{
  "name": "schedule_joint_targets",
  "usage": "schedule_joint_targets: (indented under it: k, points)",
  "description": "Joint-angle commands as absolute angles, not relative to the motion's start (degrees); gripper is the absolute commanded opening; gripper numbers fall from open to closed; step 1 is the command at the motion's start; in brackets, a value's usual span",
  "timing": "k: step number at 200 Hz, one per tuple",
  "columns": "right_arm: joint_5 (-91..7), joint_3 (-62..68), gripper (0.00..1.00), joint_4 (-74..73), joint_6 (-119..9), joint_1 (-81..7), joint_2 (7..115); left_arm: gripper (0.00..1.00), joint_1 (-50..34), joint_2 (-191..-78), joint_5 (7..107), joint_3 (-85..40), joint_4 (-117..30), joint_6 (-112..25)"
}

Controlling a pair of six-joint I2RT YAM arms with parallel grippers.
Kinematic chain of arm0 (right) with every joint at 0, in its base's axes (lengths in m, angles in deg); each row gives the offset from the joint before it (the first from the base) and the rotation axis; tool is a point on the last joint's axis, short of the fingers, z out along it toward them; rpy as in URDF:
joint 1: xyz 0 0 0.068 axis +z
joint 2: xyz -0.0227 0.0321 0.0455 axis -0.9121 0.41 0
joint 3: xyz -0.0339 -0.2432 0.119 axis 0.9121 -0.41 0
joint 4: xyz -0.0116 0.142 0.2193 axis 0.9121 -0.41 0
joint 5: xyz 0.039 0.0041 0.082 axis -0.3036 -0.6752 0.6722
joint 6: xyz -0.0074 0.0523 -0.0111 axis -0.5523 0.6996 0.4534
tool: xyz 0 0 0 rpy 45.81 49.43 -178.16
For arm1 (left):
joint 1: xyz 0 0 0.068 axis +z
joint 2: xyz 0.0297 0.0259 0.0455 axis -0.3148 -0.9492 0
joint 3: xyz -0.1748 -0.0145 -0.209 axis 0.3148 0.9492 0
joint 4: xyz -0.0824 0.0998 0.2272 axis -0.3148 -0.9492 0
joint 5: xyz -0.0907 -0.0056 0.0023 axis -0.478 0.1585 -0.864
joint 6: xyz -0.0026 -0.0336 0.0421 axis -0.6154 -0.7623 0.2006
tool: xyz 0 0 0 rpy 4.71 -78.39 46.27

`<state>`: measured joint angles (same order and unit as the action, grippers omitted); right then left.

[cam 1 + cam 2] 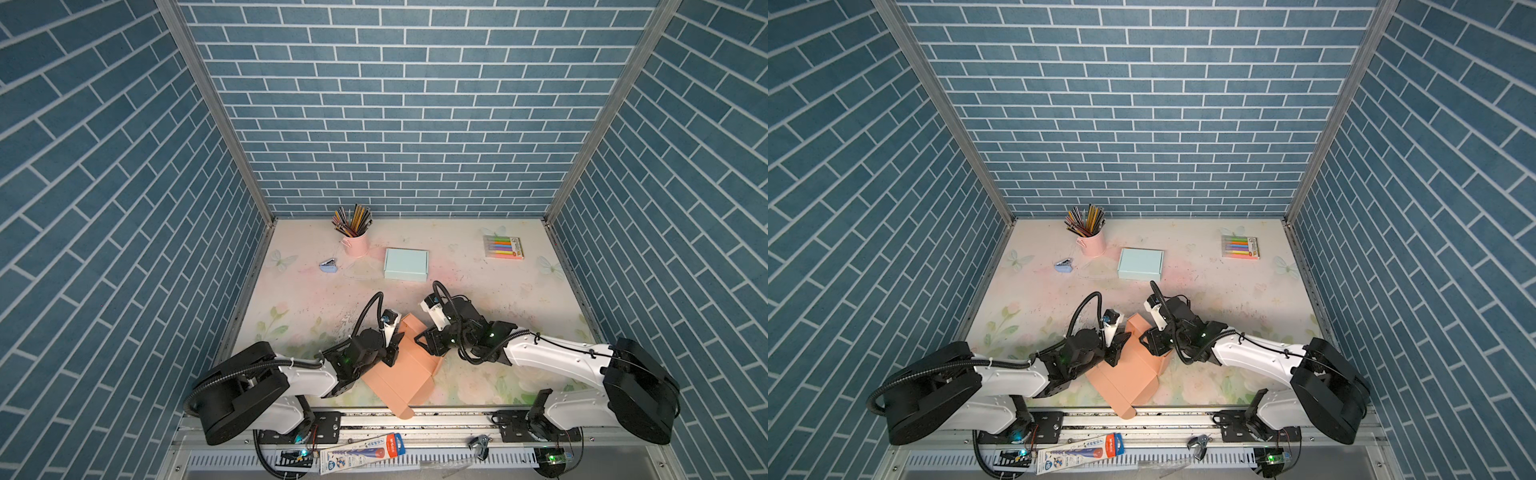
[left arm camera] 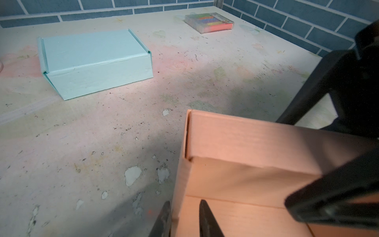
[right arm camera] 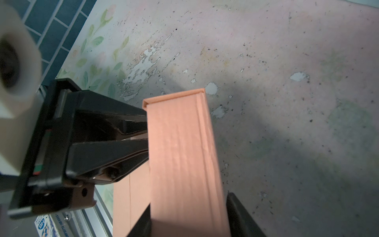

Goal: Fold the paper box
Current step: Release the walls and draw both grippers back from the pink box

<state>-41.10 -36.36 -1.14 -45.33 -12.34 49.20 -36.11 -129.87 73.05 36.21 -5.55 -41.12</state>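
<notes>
One salmon-pink paper box (image 1: 400,376) lies half-folded, one wall upright.

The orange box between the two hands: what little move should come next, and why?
Probably draw the left hand back off the orange box. Its fingers stand apart around a side wall, not pinching it, while the right hand appears to clasp the folded-over wall beside it, so the corner looks held.

Box wall (image 2: 178,184) seemingly between left fingers (image 2: 207,221).
</notes>
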Motion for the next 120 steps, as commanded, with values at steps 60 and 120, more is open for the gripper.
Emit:
schedule_joint_targets:
  k: [60,120]
  points:
    - [-36.25,-41.56,0.48,4.53,-42.25,-18.30,47.11,0.34,-39.36,-116.85,74.87,36.05,-24.64,-52.14]
    - [-32.24,-44.36,0.47,8.61,-41.57,-22.00,46.66,0.43,-39.08,-102.20,80.87,26.23,-53.94,-63.23]
